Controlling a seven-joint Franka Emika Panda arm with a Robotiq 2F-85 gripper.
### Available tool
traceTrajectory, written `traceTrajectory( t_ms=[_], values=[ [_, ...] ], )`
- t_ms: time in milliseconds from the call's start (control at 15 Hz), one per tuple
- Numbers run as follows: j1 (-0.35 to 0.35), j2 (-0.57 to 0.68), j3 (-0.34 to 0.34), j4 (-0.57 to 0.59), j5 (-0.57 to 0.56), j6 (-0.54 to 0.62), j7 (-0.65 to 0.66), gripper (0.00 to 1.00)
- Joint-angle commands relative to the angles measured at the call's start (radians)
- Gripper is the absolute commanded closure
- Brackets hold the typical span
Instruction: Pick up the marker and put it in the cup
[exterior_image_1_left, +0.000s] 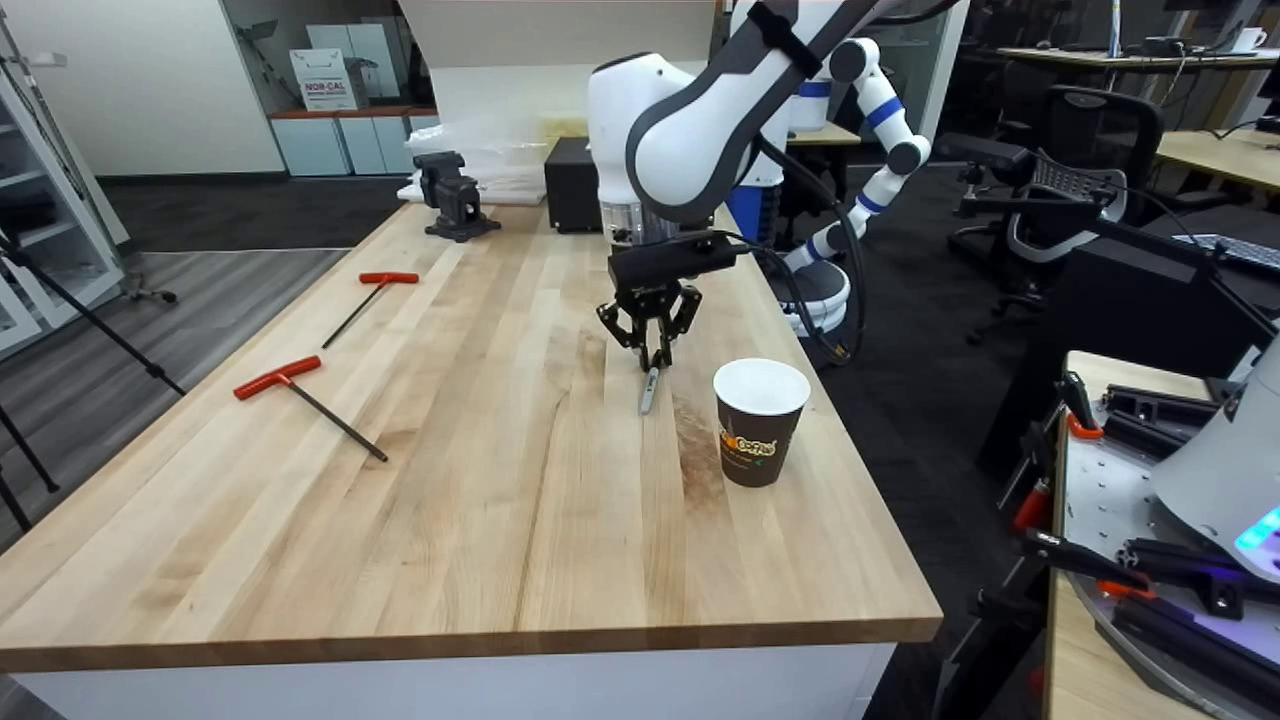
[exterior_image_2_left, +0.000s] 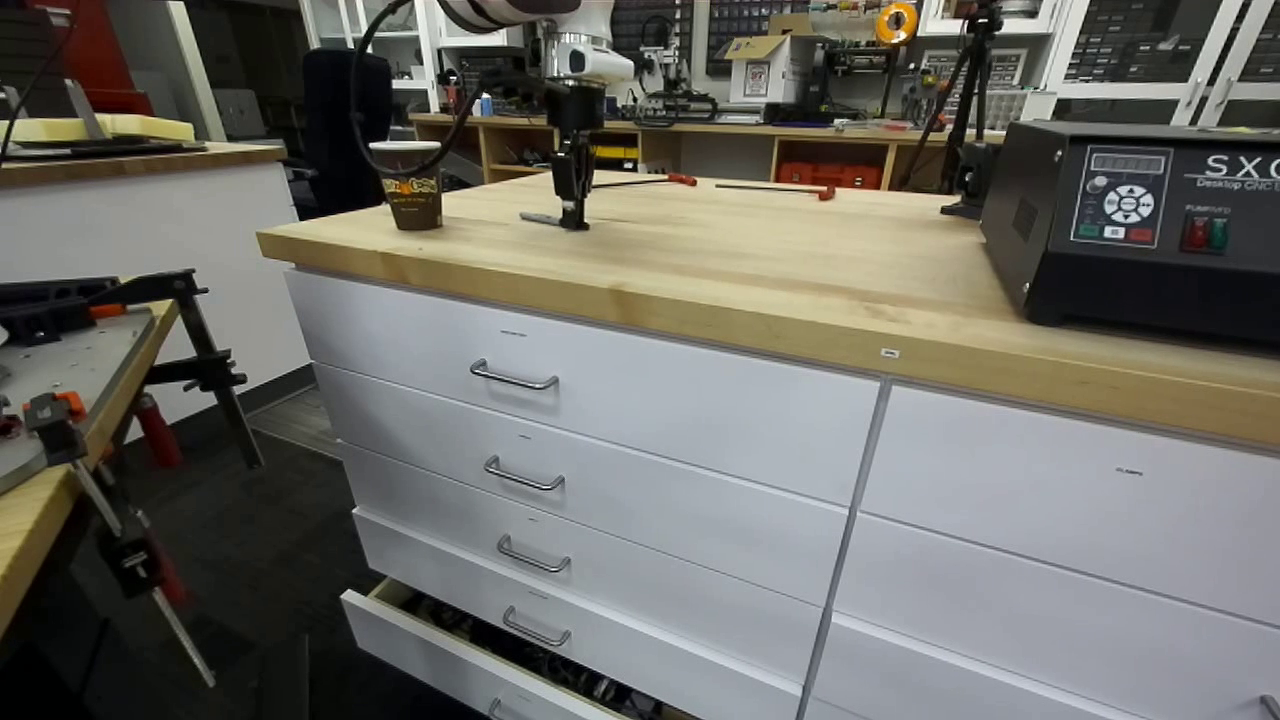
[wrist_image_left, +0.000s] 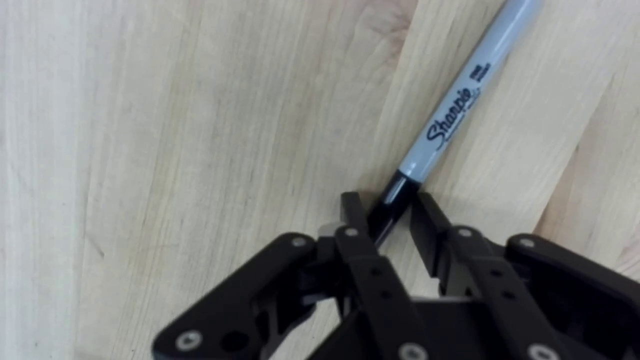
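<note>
The marker (wrist_image_left: 445, 117) is a grey pen with a black cap, lying on the wooden table. In the wrist view it slants from the upper right down between the fingers of my gripper (wrist_image_left: 387, 205). My gripper is low over the table, with the fingers close together on either side of the black cap. A gap shows between them, and I cannot tell whether they grip it. The marker also shows at the fingertips in both exterior views (exterior_image_1_left: 649, 390) (exterior_image_2_left: 540, 218). The cup (exterior_image_1_left: 755, 440), brown with a white rim, stands upright beside the marker (exterior_image_2_left: 414, 200).
The table's (exterior_image_1_left: 500, 560) edge runs just beyond the cup. Two red-handled T-shaped tools (exterior_image_1_left: 325, 405) (exterior_image_1_left: 368, 300) lie across the table. A black vise (exterior_image_1_left: 458, 195) and a black control box (exterior_image_2_left: 1140, 230) stand farther along the tabletop. The arm's cable hangs near the cup in an exterior view.
</note>
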Motion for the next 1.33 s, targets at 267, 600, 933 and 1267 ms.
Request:
traceTrajectory(
  t_ms=[267, 600, 933, 1267],
  values=[
    [0.015, 0.000, -0.003, 0.020, 0.015, -0.035, 0.000, 0.94],
    [-0.003, -0.026, 0.032, 0.083, 0.026, -0.203, -0.101, 0.94],
    [-0.002, -0.022, 0.030, 0.183, 0.011, -0.382, -0.193, 0.94],
    [0.013, -0.071, 0.032, 0.190, -0.006, -0.400, -0.261, 0.94]
  ],
)
